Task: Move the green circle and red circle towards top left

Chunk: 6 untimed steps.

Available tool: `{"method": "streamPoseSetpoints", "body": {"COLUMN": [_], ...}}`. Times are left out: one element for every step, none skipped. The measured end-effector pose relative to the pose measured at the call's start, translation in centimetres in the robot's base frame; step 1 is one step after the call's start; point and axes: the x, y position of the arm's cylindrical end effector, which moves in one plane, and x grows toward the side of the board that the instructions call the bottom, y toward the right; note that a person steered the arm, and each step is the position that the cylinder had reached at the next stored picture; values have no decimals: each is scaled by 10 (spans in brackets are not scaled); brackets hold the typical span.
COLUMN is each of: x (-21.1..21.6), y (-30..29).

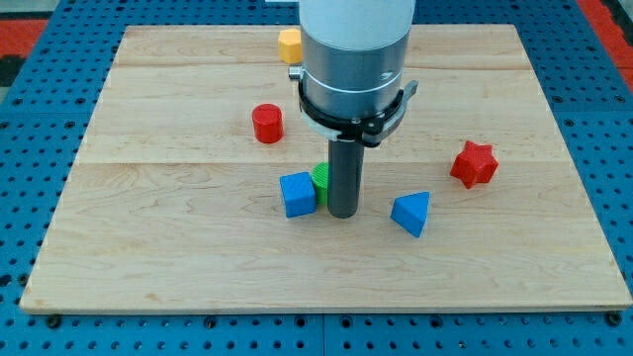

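The green circle (320, 181) lies near the board's middle, mostly hidden behind my rod, with only its left part showing. My tip (342, 213) rests on the board just right of and touching the green circle. The red circle (267, 124) stands up and to the left of the tip, apart from the other blocks. A blue cube (297, 194) sits right against the green circle's left side.
A blue triangle (411, 213) lies to the right of the tip. A red star (473, 164) sits at the right. A yellow block (289, 44) is at the top, partly hidden by the arm. The wooden board (148, 247) ends in a blue pegboard surround.
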Motion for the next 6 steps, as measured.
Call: {"method": "streamPoseSetpoints", "body": {"x": [-40,-49,-46,-40,-38,-44], "y": [-24,-12,-10,13,4,-23]}}
